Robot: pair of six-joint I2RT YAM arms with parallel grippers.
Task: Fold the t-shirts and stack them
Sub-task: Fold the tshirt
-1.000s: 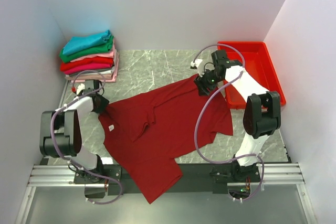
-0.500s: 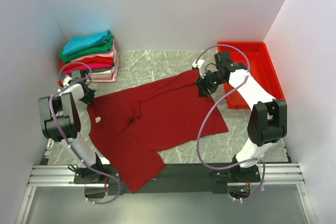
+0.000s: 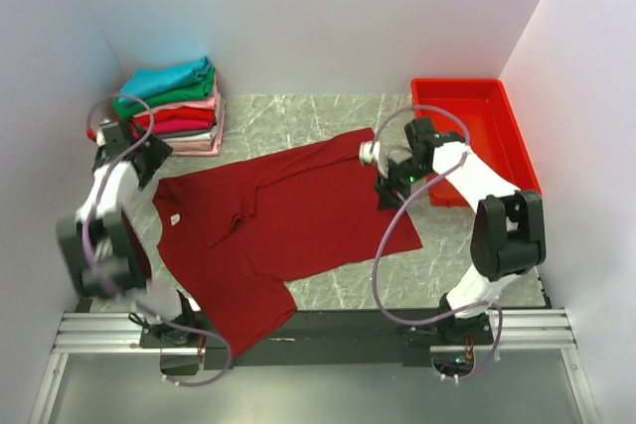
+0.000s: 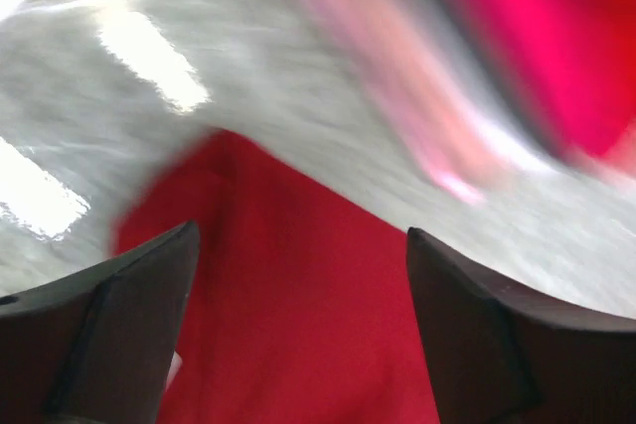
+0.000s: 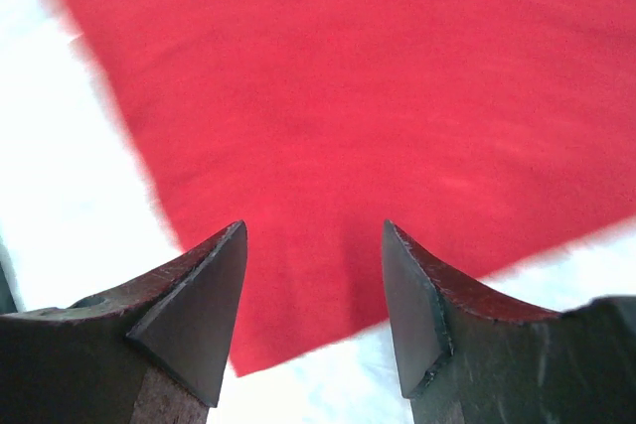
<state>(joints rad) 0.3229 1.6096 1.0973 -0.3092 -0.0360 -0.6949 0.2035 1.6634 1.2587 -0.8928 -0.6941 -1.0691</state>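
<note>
Table (image 3: 298, 116): grey marbled surface; it carries every item listed below.
Shirt (image 3: 288, 220): large, dark red, spread open on the table between the two arms. One sleeve end points to the near side and the neck end lies to the left. The near part drapes over the table's near edge onto the black base rail.
Tray (image 3: 467, 89): bright red, rectangular, at the far right of the table. It lies just beside the shirt's far right corner.
Stack (image 3: 169, 101): folded shirts at the far left corner, teal on top, then green, pink, red and magenta, with pale layers at the bottom. It lies apart from the dark red shirt.
Left gripper (image 4: 298, 235): jaws spread wide with nothing between them. It is over the shirt's left corner, near the stack. The wrist view is blurred.
Right gripper (image 5: 313, 230): jaws spread with nothing between them. It is over the shirt's right edge, with the cloth directly below the fingertips.
Label (image 3: 175, 217): small, white, at the shirt's neck, on the left side.
</note>
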